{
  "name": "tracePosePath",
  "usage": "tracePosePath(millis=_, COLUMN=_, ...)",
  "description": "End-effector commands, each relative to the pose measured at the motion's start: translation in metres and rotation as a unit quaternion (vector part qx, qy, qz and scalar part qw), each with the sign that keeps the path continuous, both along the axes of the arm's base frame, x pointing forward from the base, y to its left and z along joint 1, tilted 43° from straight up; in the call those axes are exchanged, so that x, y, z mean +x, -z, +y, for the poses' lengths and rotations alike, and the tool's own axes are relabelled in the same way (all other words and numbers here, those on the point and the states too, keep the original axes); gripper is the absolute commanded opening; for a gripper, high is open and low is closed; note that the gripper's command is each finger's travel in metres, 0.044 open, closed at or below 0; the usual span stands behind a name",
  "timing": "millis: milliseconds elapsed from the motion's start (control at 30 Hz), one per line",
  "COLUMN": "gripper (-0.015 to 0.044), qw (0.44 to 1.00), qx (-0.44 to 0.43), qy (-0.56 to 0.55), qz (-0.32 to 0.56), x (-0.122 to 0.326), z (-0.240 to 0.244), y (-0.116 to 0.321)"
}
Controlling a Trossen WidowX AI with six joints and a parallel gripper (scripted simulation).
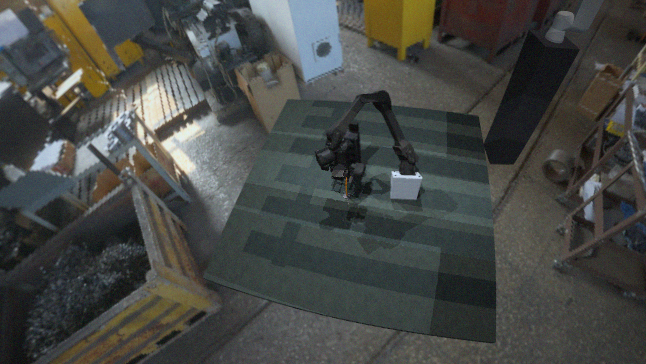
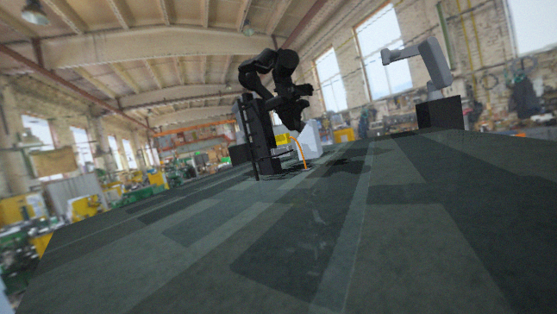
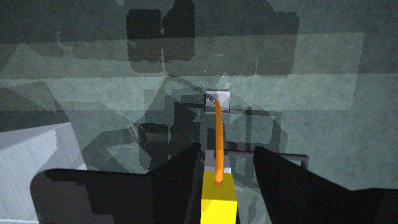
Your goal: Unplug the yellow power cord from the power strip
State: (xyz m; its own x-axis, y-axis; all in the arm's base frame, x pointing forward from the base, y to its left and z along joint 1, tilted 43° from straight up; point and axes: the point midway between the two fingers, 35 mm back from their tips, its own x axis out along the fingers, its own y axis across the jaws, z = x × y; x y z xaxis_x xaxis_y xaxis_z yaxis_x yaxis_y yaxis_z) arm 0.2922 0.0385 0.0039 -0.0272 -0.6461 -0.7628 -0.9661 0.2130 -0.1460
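The black power strip (image 1: 354, 133) (image 2: 262, 134) stands upright on a stand. The yellow plug (image 2: 282, 139) (image 3: 218, 212) sits against the strip's side in the exterior view; its prongs are hidden. The orange cord (image 1: 346, 186) (image 2: 302, 152) (image 3: 219, 142) curves down from the plug to a small pale plate (image 3: 224, 95) on the mat. My gripper (image 3: 227, 151) is partly open, pointing down, with one finger on each side of the plug. In the wrist view a gap shows on the right; the left finger is very close to the plug. In the top view my hand hides the plug.
A white box (image 1: 405, 186) (image 2: 313, 140) (image 3: 35, 170) under the arm's base stands beside the strip. A thin dark bar (image 3: 280, 154) of the stand lies beyond the right finger. The striped green mat (image 1: 320, 285) lies under everything. A grey arm (image 2: 435, 65) stands on a black block at the back.
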Motion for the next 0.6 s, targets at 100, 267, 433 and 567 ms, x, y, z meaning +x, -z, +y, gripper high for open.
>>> tracePosePath(millis=100, gripper=0.016, qw=1.0, qx=-0.019, qy=-0.003, qz=0.005, x=-0.005, z=-0.006, y=-0.002)
tracePosePath(millis=267, gripper=0.016, qw=1.0, qx=-0.019, qy=-0.003, qz=0.005, x=-0.006, z=-0.01, y=-0.006)
tracePosePath(millis=433, gripper=0.016, qw=1.0, qx=-0.019, qy=-0.003, qz=0.005, x=-0.008, z=-0.016, y=-0.011)
tracePosePath(millis=567, gripper=0.016, qw=1.0, qx=-0.019, qy=-0.003, qz=0.005, x=-0.009, z=-0.02, y=-0.016)
